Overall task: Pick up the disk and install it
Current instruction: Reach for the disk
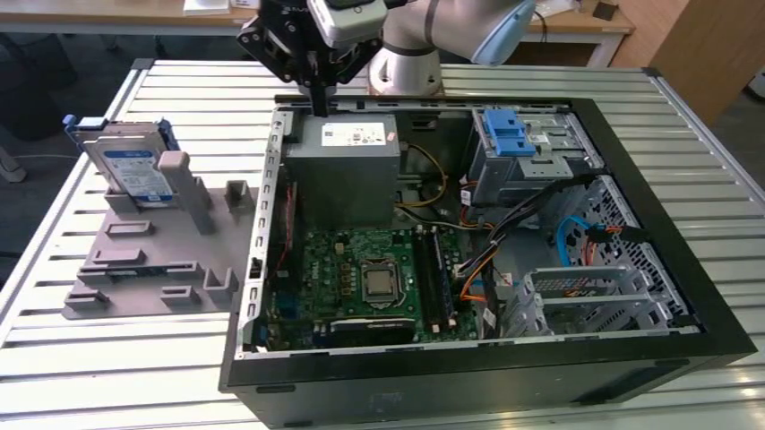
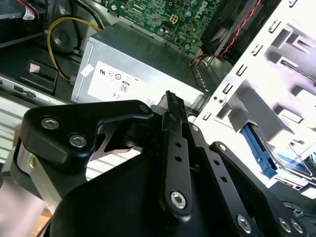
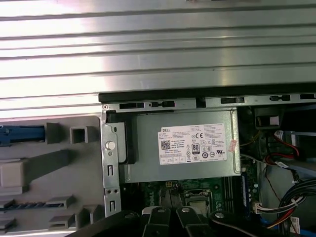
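Silver metal slats run across the whole table [image 1: 478, 76], which fills most of the exterior view; behind it, at the far edge, stand a wooden desk [image 1: 574, 27] and, in the corner at the exterior view's right, a wooden cabinet [image 1: 693, 45]. On the table lies an open black computer case [image 1: 478, 376] with its side removed, so that the green motherboard [image 1: 358, 278], a large grey metal box [image 1: 347, 175] with a white sticker, and a grey metal cage [image 1: 526, 148] with a blue latch are visible inside. Beside the case, on the exterior view's left, a grey plastic fixture [image 1: 132, 269] rests flat on the slats. The disk [image 1: 132, 166] stands upright on its edge in the far end of this fixture, its blue-and-white label facing the camera and its blue carrier around it; it is well apart from the case. The gripper [image 1: 321, 106] hangs above the far wall of the case, just over the rear edge of the grey box and near to it, pointing downwards. Its fingers [image 2: 170, 101] are pressed together and nothing is between them. In the first wrist view the grey box [image 3: 182, 148] lies directly below, with bare slats [image 3: 158, 49] beyond the case wall and the fixture [image 3: 49, 168] to one side.
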Robot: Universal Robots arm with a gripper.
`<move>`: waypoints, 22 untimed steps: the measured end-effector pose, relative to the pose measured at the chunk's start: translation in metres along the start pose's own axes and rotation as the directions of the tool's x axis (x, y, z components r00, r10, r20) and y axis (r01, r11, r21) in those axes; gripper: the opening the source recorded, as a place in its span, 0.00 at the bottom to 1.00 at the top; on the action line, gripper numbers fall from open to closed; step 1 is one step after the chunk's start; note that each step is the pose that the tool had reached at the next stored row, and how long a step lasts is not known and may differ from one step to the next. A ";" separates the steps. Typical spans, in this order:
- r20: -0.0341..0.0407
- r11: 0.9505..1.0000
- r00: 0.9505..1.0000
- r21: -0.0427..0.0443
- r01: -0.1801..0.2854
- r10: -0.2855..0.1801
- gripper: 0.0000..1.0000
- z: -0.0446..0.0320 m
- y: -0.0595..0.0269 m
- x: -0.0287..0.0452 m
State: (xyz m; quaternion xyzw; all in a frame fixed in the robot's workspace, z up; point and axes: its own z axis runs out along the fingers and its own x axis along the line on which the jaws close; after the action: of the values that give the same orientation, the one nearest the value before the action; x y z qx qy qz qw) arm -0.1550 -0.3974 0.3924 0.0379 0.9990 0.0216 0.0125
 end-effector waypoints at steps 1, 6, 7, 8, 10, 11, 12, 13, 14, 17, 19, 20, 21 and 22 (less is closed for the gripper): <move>0.000 1.000 1.000 0.000 0.000 0.000 0.11 0.0000 0.0000 0.0007; 0.000 1.000 1.000 0.000 0.000 0.000 0.11 0.0001 -0.0001 0.0040; 0.000 1.000 1.000 0.000 0.000 0.000 0.11 0.0001 -0.0001 0.0047; 0.000 1.000 1.000 0.000 0.000 0.000 0.11 0.0002 -0.0001 0.0054; 0.000 1.000 1.000 0.000 0.000 0.000 0.11 0.0002 -0.0002 0.0067; -0.001 1.000 1.000 0.000 0.000 0.000 0.11 0.0002 -0.0002 0.0074; 0.000 1.000 1.000 0.000 0.000 0.000 0.11 0.0002 -0.0002 0.0081; -0.001 1.000 1.000 0.000 0.000 0.000 0.11 0.0002 -0.0002 0.0088; -0.001 1.000 1.000 0.000 0.000 0.000 0.11 0.0002 -0.0002 0.0094; -0.001 1.000 1.000 0.000 0.000 0.000 0.11 0.0002 -0.0003 0.0114; -0.001 1.000 1.000 0.000 0.000 0.000 0.11 0.0003 -0.0003 0.0128; -0.001 1.000 1.000 0.000 0.000 0.000 0.11 0.0003 -0.0004 0.0135; -0.001 1.000 1.000 0.000 0.000 0.000 0.11 0.0003 -0.0004 0.0143; -0.001 1.000 1.000 0.000 0.000 0.000 0.11 0.0003 -0.0004 0.0150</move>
State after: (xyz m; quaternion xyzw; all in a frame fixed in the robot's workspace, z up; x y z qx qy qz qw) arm -0.1700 -0.3967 0.3917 0.0379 0.9990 0.0217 0.0120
